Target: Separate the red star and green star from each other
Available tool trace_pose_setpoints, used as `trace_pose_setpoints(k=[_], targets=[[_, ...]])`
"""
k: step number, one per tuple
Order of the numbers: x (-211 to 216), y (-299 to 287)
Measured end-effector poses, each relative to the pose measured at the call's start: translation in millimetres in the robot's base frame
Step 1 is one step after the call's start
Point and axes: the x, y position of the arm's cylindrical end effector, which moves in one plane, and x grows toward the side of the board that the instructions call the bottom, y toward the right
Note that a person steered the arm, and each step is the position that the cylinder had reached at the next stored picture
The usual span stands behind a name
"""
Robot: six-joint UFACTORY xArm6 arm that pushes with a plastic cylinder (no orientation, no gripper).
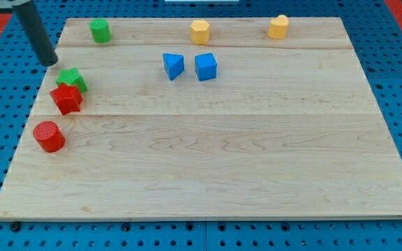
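Note:
The red star [66, 98] lies near the board's left edge, touching the green star [72, 79], which sits just above and to its right. My tip [51, 63] is at the view's upper left, just above and left of the green star, a small gap away from it. The dark rod rises from the tip toward the view's top left.
A red cylinder [48, 136] lies below the red star. A green cylinder [100, 31] is at the top left. A blue triangular block [174, 65] and a blue cube [206, 67] sit at top centre. Two yellow blocks [199, 31] [278, 27] line the top edge. The wooden board [222, 167] sits on blue pegboard.

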Motion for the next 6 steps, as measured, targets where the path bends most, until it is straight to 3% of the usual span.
trace_pose_setpoints(k=[3, 4, 5, 6], targets=[[90, 21], [95, 59], [95, 147], [93, 163]])
